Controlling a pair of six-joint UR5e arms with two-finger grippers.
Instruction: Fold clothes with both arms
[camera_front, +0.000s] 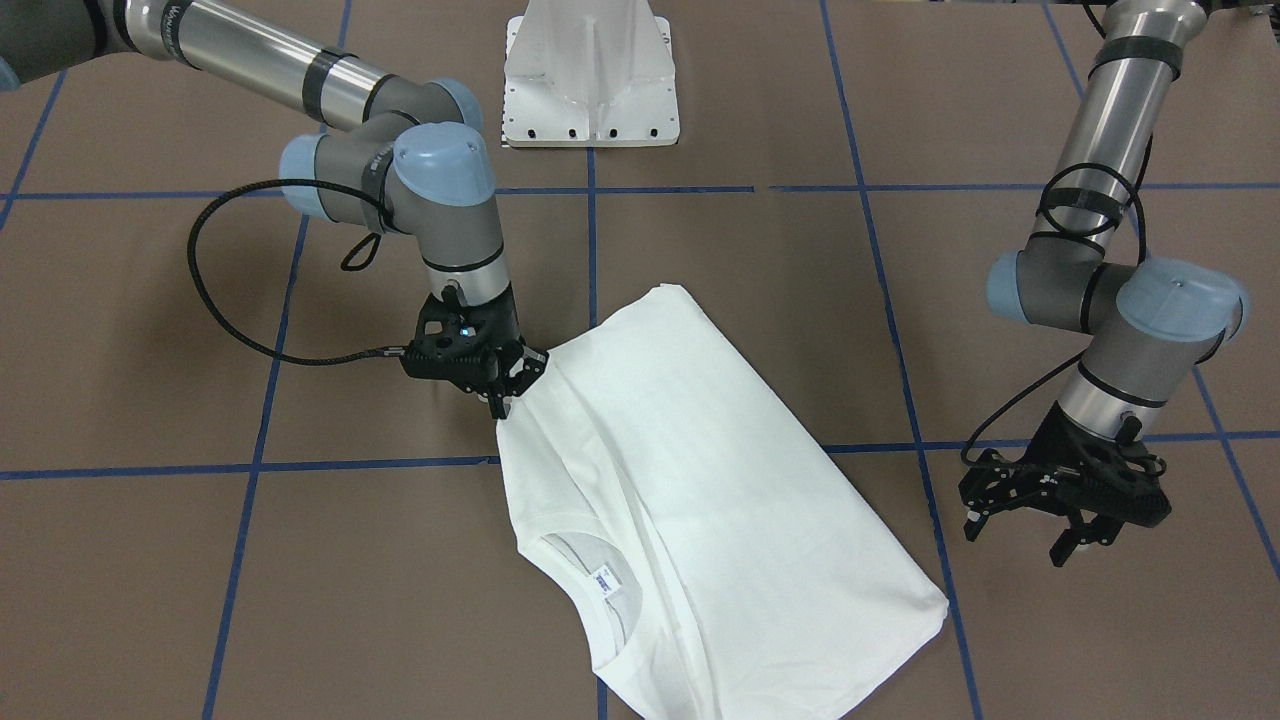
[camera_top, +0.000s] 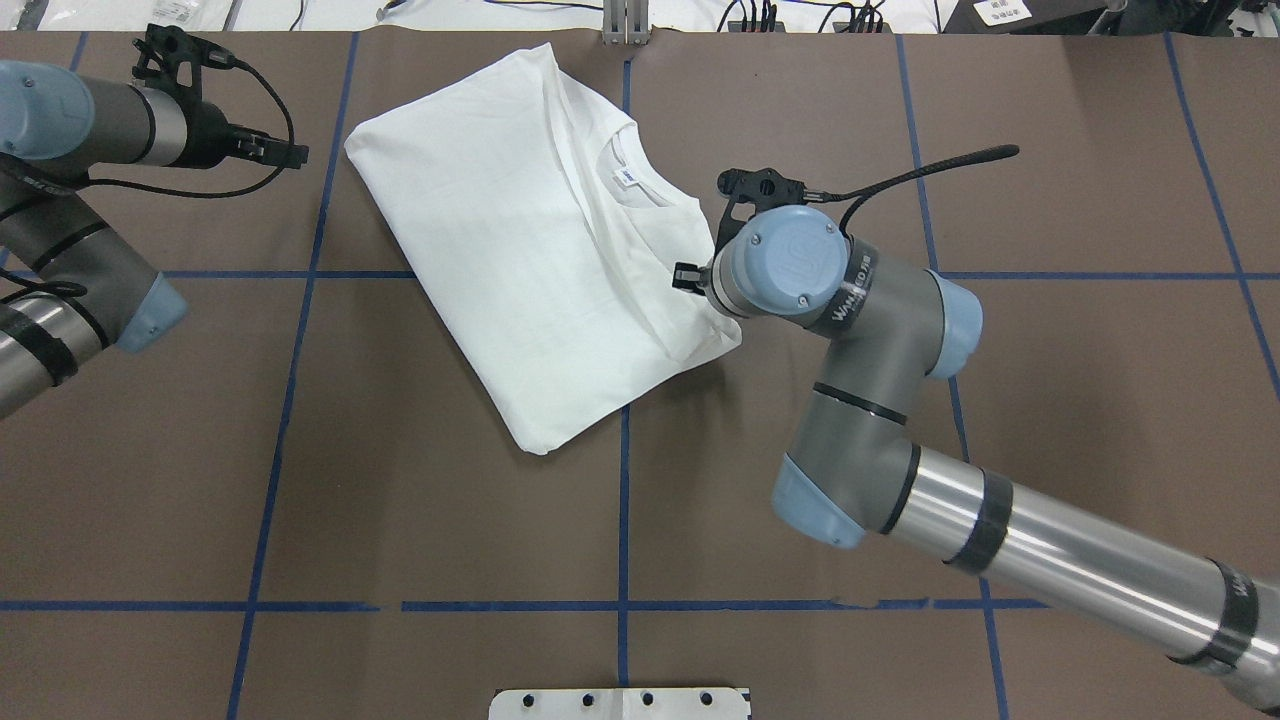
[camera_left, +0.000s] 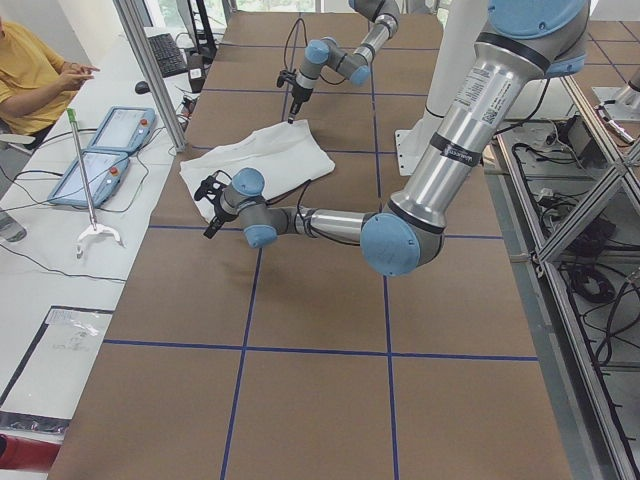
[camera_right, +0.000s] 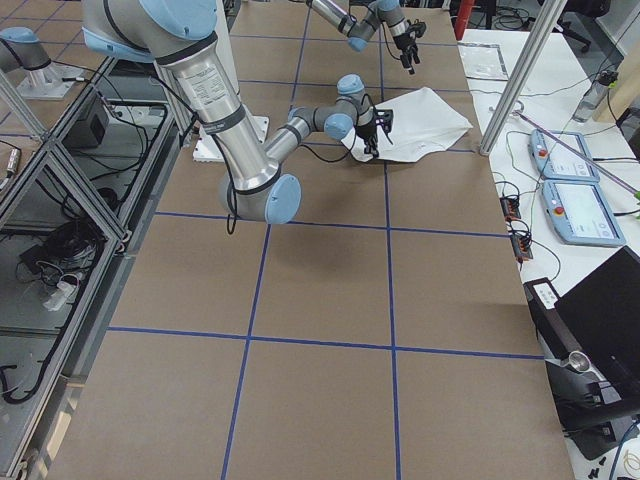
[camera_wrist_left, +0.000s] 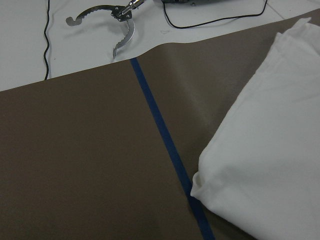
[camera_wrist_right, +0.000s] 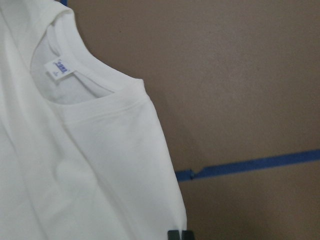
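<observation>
The white shirt (camera_front: 700, 480) lies folded into a rough rectangle on the brown table, plain side up, with no printed text showing. Its ribbed neck and small tag (camera_front: 607, 582) face up, and also show in the right wrist view (camera_wrist_right: 60, 68). My right gripper (camera_front: 505, 392) is shut on the shirt's edge beside the neck and holds it slightly raised. In the overhead view the shirt (camera_top: 530, 250) shows, but the wrist hides those fingers. My left gripper (camera_front: 1020, 540) is open and empty, off the shirt's far corner, which shows in the left wrist view (camera_wrist_left: 270, 140).
The white pedestal base (camera_front: 590, 80) stands at the robot's side of the table. Blue tape lines (camera_front: 250, 468) cross the brown surface. A metal grabber tool (camera_wrist_left: 117, 22) lies just past the table edge. An operator (camera_left: 30, 70) and teach pendants (camera_left: 100, 150) are at a side bench.
</observation>
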